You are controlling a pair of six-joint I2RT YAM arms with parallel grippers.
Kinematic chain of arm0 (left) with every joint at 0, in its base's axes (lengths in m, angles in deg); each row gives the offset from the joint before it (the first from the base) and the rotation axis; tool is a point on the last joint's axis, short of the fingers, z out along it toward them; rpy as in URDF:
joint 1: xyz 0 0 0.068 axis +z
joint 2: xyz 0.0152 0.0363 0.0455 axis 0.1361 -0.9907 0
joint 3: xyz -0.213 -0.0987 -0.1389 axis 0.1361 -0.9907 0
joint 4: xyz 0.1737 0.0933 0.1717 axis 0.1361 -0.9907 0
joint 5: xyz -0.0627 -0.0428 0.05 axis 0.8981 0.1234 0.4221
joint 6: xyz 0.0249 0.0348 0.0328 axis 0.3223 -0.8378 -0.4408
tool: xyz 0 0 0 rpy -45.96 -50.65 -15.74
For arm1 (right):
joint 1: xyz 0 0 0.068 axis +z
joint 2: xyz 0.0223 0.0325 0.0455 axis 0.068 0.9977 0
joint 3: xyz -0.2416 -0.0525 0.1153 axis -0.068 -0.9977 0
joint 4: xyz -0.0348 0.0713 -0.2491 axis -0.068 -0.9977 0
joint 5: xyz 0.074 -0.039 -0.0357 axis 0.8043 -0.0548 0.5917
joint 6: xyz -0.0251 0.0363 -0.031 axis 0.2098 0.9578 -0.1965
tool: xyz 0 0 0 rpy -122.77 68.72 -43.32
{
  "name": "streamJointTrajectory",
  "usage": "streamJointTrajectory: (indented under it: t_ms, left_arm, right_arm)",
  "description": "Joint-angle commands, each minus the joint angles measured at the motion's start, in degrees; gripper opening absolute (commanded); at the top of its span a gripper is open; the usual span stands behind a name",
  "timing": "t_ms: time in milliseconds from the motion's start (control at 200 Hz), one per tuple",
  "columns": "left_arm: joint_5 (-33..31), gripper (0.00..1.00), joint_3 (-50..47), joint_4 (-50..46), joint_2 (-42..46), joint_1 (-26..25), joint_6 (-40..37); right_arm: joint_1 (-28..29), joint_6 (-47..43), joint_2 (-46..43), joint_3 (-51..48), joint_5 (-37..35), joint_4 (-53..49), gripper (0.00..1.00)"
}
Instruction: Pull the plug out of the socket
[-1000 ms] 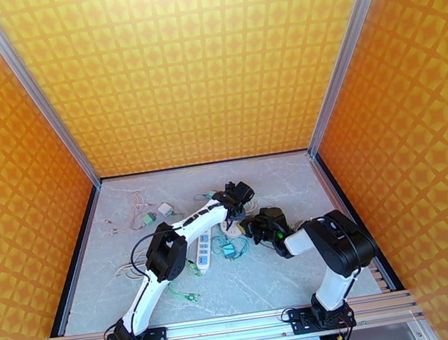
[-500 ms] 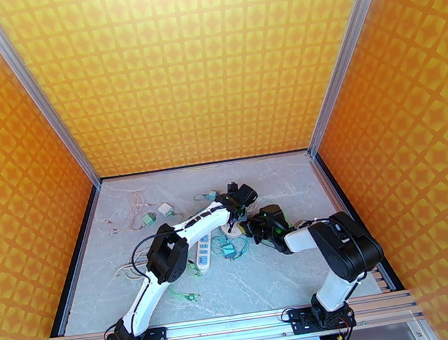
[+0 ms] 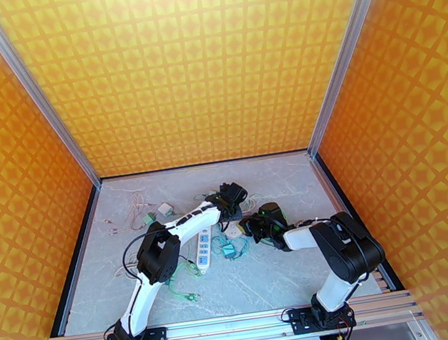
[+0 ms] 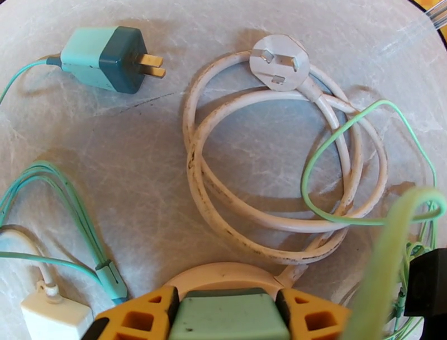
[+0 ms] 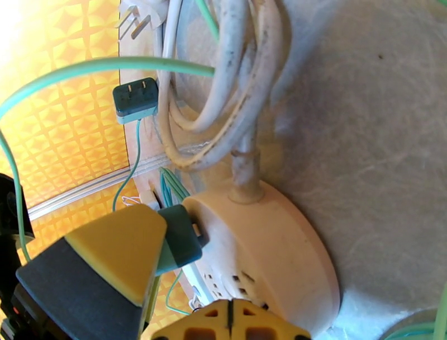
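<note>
Quick count of the mess on the marble table (image 3: 271,280): two arms, one round socket (image 5: 268,257), one long power strip (image 3: 201,250), and several plugs. There's the green plug (image 5: 177,241) that matters, a loose teal charger (image 4: 106,58) lying flat with both pins bare, and a white three-pin plug (image 4: 279,61) on the end of a coiled white cable (image 4: 191,162). There's also one small white adapter (image 4: 53,319) and a tangle of thin green leads (image 4: 304,179), too knotted to count. The left gripper (image 4: 226,313) is pinching the green plug between its yellow pads (image 5: 117,251), right at the socket. A bit of metal pin shows between plug and socket, so I can't tell if it's fully out. The right gripper (image 5: 230,320) has its tips pressed together with nothing between them, sitting at the socket's rim. Pose-wise, the left arm is stretched long from its base, elbow up, reaching to mid-table — the right arm is folded tight, forearm low and pointing left at the same spot.
</note>
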Motion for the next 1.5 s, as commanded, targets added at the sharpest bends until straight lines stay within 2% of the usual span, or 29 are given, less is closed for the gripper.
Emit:
streamJointTrajectory:
  t_ms: [0, 160, 400, 630, 695, 840, 1070, 1221, 1376, 1496]
  left_arm:
    - [-1.9, 0.01, 7.8, -8.8, -2.9, -2.4, -2.0]
    - [-6.0, 0.0, 14.0, -13.9, -6.9, -4.6, -3.8]
    - [-6.9, 0.0, 13.5, -13.4, -6.4, -5.1, -3.3]
    - [3.5, 0.01, 1.3, -1.8, 1.2, -1.4, 1.6]
    - [4.3, 0.01, 0.2, -0.8, 2.3, -0.8, 2.3]
    - [1.6, 0.0, 5.8, -6.6, -0.9, -1.9, 0.0]
    - [-8.4, 0.0, 16.6, -17.6, -8.8, -6.3, -3.3]
    - [-11.3, 0.0, 18.9, -20.1, -11.0, -8.0, -3.4]
    - [-13.1, 0.0, 19.3, -20.3, -11.4, -9.0, -4.0]
    - [-10.5, 0.0, 19.9, -20.9, -10.9, -8.3, -2.7]
  right_arm:
    - [0.0, -0.8, 4.9, -3.3, -5.3, -18.4, 0.0]
    - [0.0, -1.0, 5.2, -3.2, -5.1, -18.6, 0.0]
    - [0.0, -1.2, 5.3, -3.3, -5.3, -19.4, 0.0]
    - [-0.1, -1.3, 4.6, -3.7, -5.6, -20.0, 0.0]
    - [0.0, -1.3, 4.4, -3.7, -5.7, -20.2, 0.0]
    - [-0.1, -1.5, 4.3, -3.5, -5.6, -20.6, 0.0]
    - [0.0, -2.0, 4.2, -3.4, -5.6, -21.6, 0.0]
    - [-0.1, -2.3, 4.3, -3.2, -5.9, -22.2, 0.0]
    - [0.0, -2.7, 4.5, -2.8, -5.7, -22.6, 0.0]
    - [0.0, -4.0, 3.7, -1.9, -5.2, -22.8, 0.0]
